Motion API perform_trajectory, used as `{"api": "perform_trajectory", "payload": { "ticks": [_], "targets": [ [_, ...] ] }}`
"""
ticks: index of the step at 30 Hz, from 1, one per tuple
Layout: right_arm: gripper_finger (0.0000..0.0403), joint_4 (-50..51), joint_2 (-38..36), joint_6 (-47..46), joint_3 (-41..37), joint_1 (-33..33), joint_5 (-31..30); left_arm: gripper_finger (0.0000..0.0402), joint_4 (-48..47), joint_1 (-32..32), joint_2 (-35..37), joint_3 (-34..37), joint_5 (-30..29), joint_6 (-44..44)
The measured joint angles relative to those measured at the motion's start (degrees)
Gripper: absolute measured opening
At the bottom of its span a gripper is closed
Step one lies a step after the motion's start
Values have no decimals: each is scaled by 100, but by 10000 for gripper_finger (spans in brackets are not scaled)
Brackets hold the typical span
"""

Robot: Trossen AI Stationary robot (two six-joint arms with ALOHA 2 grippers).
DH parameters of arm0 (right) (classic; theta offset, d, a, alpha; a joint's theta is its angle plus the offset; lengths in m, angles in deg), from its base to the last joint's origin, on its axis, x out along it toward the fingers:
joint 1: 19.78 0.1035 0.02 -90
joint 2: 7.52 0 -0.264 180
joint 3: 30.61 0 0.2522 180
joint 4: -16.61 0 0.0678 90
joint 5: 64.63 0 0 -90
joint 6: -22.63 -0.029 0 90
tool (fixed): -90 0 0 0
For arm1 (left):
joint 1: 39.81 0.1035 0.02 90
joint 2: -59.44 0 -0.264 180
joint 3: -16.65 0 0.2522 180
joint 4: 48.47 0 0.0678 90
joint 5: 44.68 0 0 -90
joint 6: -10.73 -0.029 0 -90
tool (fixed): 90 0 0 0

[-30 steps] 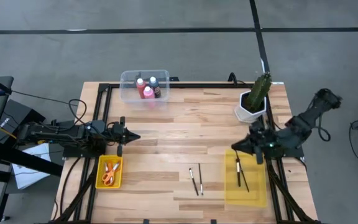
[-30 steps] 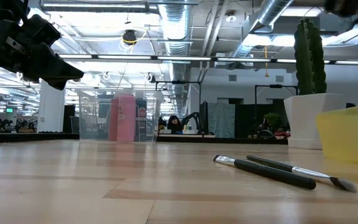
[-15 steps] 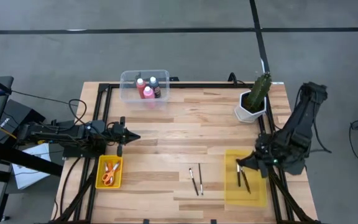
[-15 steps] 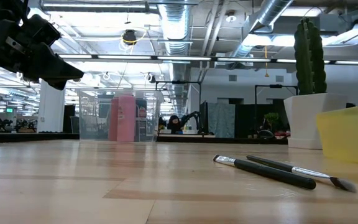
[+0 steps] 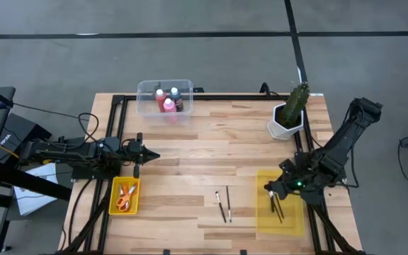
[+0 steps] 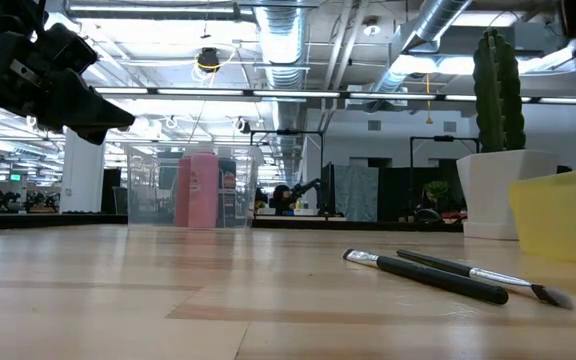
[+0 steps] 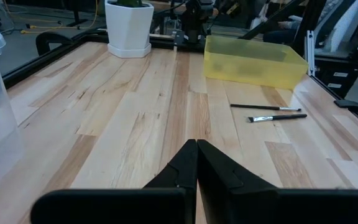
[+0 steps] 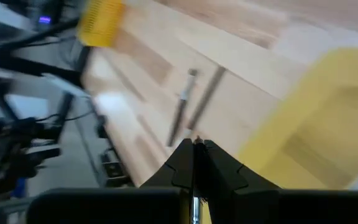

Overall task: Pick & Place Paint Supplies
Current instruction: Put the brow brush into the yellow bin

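Two thin dark brushes point(image 5: 222, 205) lie flat on the table, also seen in the low view point(image 6: 438, 275). More brushes point(image 5: 278, 210) lie in a yellow tray point(image 5: 289, 223). Red, pink and dark bottles point(image 5: 168, 99) stand in a clear tub. Scissors point(image 5: 125, 198) lie in a small yellow bin. My right gripper point(image 5: 267, 190) hangs over the tray's left edge, shut, with a thin pale sliver between its fingers point(image 8: 193, 202). My left gripper point(image 5: 154, 155) is shut and waits above the table's left half. My right gripper pinches a thin pale thing point(image 8: 193, 205), seemingly a brush, between its two shut fingers. Only a sliver shows in the wrist view, so which part of it is held cannot be told. The fingers slant down toward the table's left.
A green plant in a white pot point(image 5: 287, 120) stands at the far right, behind the tray. The clear tub point(image 5: 147, 106) sits at the far edge, the yellow bin point(image 5: 113, 205) at the near left. Bare wood lies between the arms point(image 5: 204, 156).
My right gripper has moved from beside the plant pot toward the table's near edge and down, ending over the yellow tray's left edge. Its arm has folded lower. The brushes on the table have stayed where they were.
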Motion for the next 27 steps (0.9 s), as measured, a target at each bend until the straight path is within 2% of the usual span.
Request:
{"api": "perform_trajectory", "payload": {
  "ticks": [8, 12, 27],
  "targets": [
    [11, 652, 82, -727, 2, -247, 812, 1, 0, -1, 1, 0, 2, 2],
    [11, 1330, 115, -1101, 2, -245, 1222, 1, 0, -1, 1, 0, 4, 1],
    [11, 2003, 1214, -1933, 2, -447, 2341, 1, 0, -1, 0, 0, 14, 0]
  ]
}}
